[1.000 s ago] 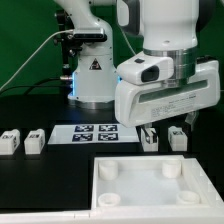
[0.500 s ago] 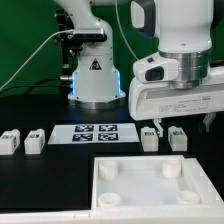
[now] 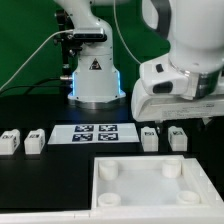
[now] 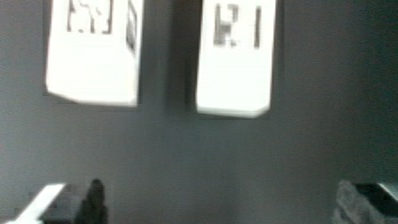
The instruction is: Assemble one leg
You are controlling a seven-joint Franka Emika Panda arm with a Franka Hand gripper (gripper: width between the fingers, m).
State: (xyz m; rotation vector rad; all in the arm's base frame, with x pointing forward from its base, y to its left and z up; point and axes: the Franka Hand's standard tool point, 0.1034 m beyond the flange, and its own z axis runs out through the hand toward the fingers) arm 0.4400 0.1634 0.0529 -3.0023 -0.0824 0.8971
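Two small white rectangular blocks, lying flat, black-and-white tag faces up, side by side with a thin gap. First leg [image 3: 150, 138] and second leg [image 3: 178, 138] both beneath the raised claw [image 4: 222, 203], clear of its spread fingers, ungripped.

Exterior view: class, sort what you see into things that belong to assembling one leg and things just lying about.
Job in hand: the open tool; the two legs beneath it, either of which may be the one; the white tray with round sockets.

Lying about: the two legs at the exterior view's left; the marker board.
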